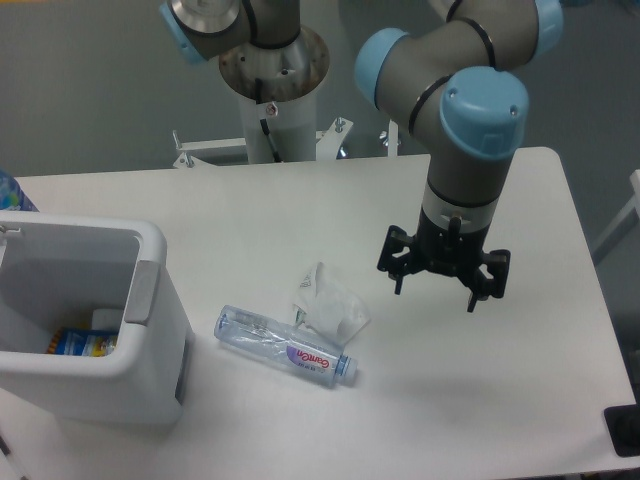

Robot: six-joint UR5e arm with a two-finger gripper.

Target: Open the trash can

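Camera view: the big white boxy plastic trash can (150, 345) sits at the left of the surface, top open. The black fingers (443, 282) are spread wide, holding nothing. A low sweep left could knock the clear plastic bottle (285, 346).

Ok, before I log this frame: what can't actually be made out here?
- Large white plastic trash can: cut off by the left edge of the camera view; no lid shows.
- Contents inside it: partly hidden by its front wall; too small to identify.
- Clear plastic bottle: smaller print on the label too small to read.
- Black two-finger gripper: open and above the white table, height unclear.
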